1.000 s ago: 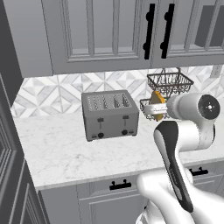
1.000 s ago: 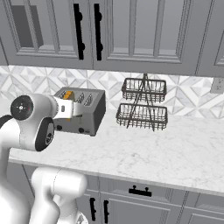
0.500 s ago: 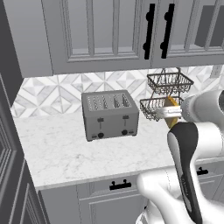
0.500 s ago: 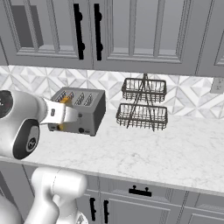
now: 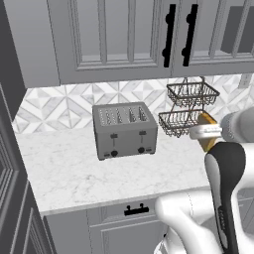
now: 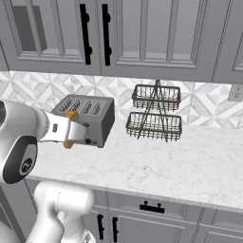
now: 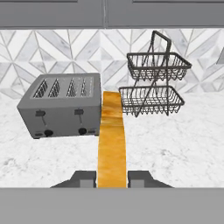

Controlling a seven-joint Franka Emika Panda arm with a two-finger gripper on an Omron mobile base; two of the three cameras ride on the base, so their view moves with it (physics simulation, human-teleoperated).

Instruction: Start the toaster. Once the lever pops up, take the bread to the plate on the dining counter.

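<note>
While the bread (image 7: 111, 140) is clamped edge-on between the two dark fingers (image 7: 83, 179), it hangs in the air above the marble surface (image 5: 74, 173), out in front of the toaster (image 5: 125, 130) and clear of its slots. In the hand view the slice runs up the middle as a narrow orange-brown strip, its far end showing just beside the toaster's right end. In the left base view its golden face and brown crust stick out past the white hand, in front of the wire basket rack's (image 5: 191, 109) lower tier. In the right base view only small orange bits of it show at the hand, which overlaps the toaster's front.

The toaster stands upright toward the back edge of the surface, close to the patterned tile wall (image 5: 64, 106), its four slots open on top. On its front, the lever (image 5: 143, 133) sits in its slit at the same height as the matching tab (image 5: 114, 136) to the left, each with a round black knob below.

The two-tier rack stands on the surface near the back edge, apart from the toaster. Grey cabinets (image 6: 142, 38) with black handles hang above.
</note>
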